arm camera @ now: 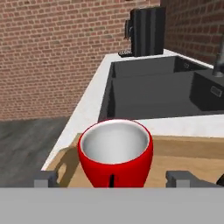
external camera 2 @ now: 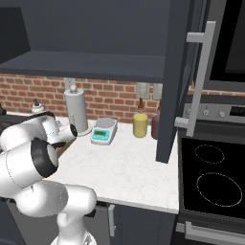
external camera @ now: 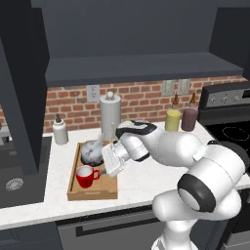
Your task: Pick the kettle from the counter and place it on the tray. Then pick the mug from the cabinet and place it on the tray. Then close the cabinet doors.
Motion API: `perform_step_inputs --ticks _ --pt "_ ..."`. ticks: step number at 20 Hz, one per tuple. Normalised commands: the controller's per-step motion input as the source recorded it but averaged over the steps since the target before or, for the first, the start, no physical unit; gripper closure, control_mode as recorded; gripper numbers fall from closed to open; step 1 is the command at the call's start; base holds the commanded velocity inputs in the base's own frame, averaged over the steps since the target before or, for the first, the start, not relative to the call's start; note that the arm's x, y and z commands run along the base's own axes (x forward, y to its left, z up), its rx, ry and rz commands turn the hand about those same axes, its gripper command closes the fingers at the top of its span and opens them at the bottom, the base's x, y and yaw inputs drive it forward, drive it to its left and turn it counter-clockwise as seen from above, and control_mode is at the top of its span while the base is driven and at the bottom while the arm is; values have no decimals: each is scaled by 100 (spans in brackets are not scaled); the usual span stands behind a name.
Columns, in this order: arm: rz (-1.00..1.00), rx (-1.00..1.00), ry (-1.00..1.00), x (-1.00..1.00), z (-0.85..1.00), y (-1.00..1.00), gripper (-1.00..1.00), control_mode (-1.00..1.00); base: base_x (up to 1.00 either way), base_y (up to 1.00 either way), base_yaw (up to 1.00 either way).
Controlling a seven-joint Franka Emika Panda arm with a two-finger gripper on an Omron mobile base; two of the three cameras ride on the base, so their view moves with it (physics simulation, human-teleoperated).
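The red mug [arm camera: 116, 153] stands upright on the wooden tray [arm camera: 192, 151], white inside showing. My gripper [arm camera: 113, 178] is open, and its fingertips [arm camera: 46, 178] stand on either side of the mug with a gap on each side. From the left base view the gripper [external camera: 101, 171] sits just right of the mug [external camera: 86, 176] at the tray's [external camera: 93, 191] near end. The grey kettle [external camera: 92, 150] rests at the tray's far end. The cabinet [external camera: 141, 66] shelf is above, with a cabinet door [external camera 2: 179, 81] swung open on the right and another [external camera: 19, 88] on the left.
A dark sink [external camera: 19, 166] lies left of the tray. A soap bottle [external camera: 60, 131] and a tall grey cylinder [external camera: 110, 114] stand behind it. Yellow [external camera: 172, 120] and maroon [external camera: 189, 119] canisters, a scale [external camera 2: 104, 130] and the stove [external camera 2: 215, 177] are to the right.
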Motion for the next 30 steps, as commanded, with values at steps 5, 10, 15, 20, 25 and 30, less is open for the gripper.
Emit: perform_step_inputs --ticks 5,10,15,20,25,30 --pt "-22 -1 32 -37 99 -8 -100 -100 0 0 0" --pt "-46 -3 58 -38 75 -36 -100 -100 0 0 0" --pt "-36 -13 23 -11 8 -17 -100 -100 0 0 0" --pt "-6 0 6 0 2 -6 -100 -100 0 0 0" --pt "-41 0 15 -1 23 -73 -100 -100 0 0 0" --pt "-38 0 16 -2 37 -100 -100 -100 0 0 0"
